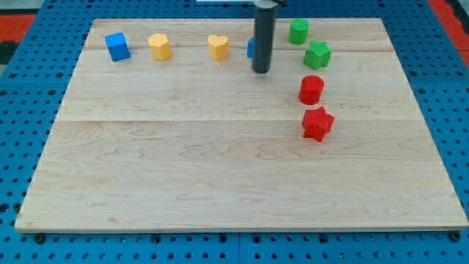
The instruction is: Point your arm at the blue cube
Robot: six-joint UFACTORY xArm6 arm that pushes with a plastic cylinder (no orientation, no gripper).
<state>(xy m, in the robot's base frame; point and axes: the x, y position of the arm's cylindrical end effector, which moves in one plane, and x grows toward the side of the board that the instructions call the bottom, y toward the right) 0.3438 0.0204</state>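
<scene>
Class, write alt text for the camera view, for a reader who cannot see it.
My tip is moving just over a wooden board, far right of the blue cube. Along the view's top also sit a yellow block, a yellow heart, and a blue block mostly hidden behind the rod.

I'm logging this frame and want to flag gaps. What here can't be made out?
- Blue block, camera view: mostly hidden behind the rod; only a sliver shows, so its shape is unclear.
- Rod's upper part, camera view: cut off by the view's top edge.
- Contact between my tip and that blue block: cannot tell.
</scene>
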